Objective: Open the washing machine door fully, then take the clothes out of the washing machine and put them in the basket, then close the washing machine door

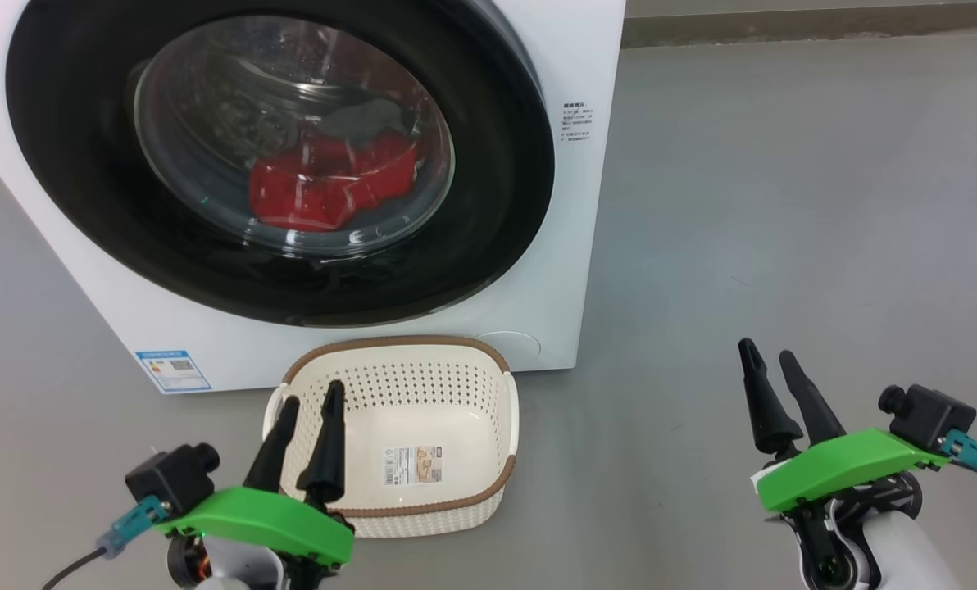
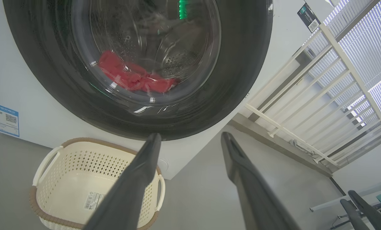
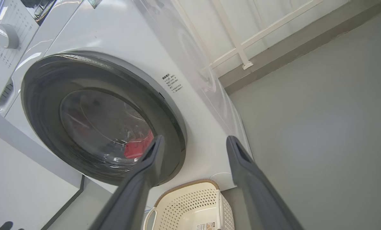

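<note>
The white washing machine (image 1: pixel 570 246) stands ahead with its round black door (image 1: pixel 87 188) closed flat against the front. Through the glass window I see red clothes (image 1: pixel 324 184) lying in the drum, also visible as red clothes (image 2: pixel 133 78) in the left wrist view. The cream basket (image 1: pixel 423 385) sits empty on the floor just below the door. My left gripper (image 1: pixel 312 401) hovers open over the basket's near left corner. My right gripper (image 1: pixel 767 356) is open above bare floor, well to the right of the machine.
Grey floor (image 1: pixel 783 205) stretches to the right of the machine. A white railing (image 2: pixel 305 105) and window blinds stand beyond the machine's right side. A blue label (image 1: pixel 173 371) marks the machine's lower left corner.
</note>
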Controlling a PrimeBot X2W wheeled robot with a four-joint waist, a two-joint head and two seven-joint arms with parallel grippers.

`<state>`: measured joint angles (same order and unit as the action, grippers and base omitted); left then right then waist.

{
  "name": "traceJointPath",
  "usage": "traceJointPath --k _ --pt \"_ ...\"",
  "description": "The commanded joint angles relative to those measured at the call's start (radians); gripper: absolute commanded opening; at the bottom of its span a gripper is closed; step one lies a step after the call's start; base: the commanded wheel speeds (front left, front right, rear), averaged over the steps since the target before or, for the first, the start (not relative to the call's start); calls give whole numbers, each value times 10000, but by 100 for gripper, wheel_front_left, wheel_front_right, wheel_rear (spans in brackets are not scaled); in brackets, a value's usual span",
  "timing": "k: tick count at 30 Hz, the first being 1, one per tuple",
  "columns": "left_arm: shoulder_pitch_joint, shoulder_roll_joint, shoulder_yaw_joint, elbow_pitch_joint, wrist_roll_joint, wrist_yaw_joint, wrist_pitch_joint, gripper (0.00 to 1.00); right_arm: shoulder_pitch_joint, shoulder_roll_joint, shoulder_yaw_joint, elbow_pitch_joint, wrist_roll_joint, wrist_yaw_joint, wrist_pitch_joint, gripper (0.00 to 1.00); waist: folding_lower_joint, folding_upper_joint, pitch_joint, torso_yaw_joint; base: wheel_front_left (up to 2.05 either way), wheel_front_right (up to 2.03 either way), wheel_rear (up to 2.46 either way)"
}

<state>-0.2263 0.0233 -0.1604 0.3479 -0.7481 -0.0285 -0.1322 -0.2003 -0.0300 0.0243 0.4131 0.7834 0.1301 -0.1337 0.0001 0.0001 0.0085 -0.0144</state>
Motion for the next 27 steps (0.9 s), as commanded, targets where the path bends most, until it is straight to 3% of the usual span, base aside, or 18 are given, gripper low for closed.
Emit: traceJointPath --k 1,27 --pt "-543 169 150 -282 318 78 -153 100 -603 -91 248 -219 -323 4 -149 100 -1 -1 -2 -6 0 0 0" --pt "-1380 237 -389 -176 3000 684 -925 100 -1399 -166 626 52 -3508 5 -913 100 -1 -1 209 16 0 0 0"
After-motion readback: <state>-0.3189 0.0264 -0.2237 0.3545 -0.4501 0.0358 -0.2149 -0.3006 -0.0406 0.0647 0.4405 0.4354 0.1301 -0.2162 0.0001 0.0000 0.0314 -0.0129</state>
